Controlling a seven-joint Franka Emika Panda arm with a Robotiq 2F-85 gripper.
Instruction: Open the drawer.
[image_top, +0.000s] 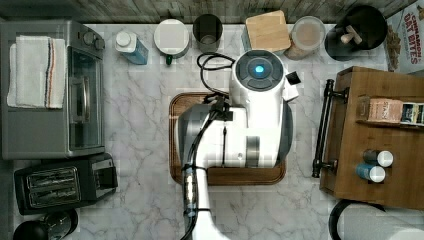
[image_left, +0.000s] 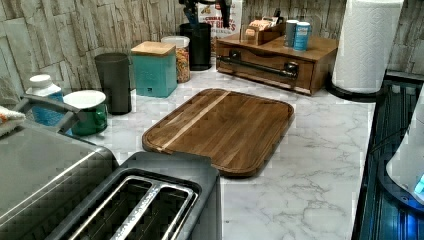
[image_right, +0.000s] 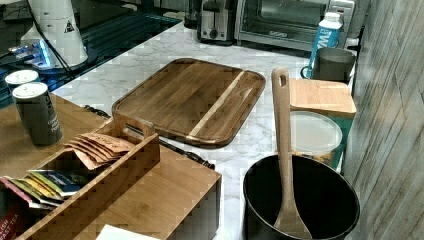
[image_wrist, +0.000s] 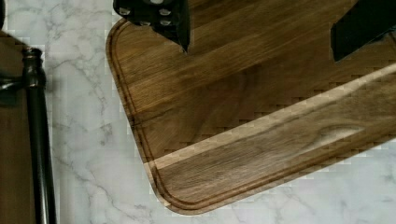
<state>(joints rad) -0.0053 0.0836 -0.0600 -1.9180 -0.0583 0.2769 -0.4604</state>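
Observation:
The drawer (image_left: 260, 74) is the front of a medium-brown wooden box unit (image_top: 385, 145) at the top view's right, and it sits flush with the box. Its long black bar handle (image_top: 322, 129) (image_left: 257, 65) (image_right: 186, 150) rests on two brackets. In the wrist view the handle (image_wrist: 39, 140) runs along one edge. My gripper (image_wrist: 260, 51) is open, its black fingers (image_wrist: 159, 18) wide apart with nothing between them. It hangs over a corner of the wooden cutting board (image_wrist: 243, 116), a strip of marble away from the handle. My white arm (image_top: 255, 115) covers the board in the top view.
A tea box (image_top: 387, 111) and two cans (image_top: 377, 165) stand on the unit. A paper towel roll (image_left: 367, 45) stands beside it. A grey toaster oven (image_top: 50, 90) and a toaster (image_top: 62, 182) are at the top view's left. Jars and canisters (image_top: 267, 30) line the back wall.

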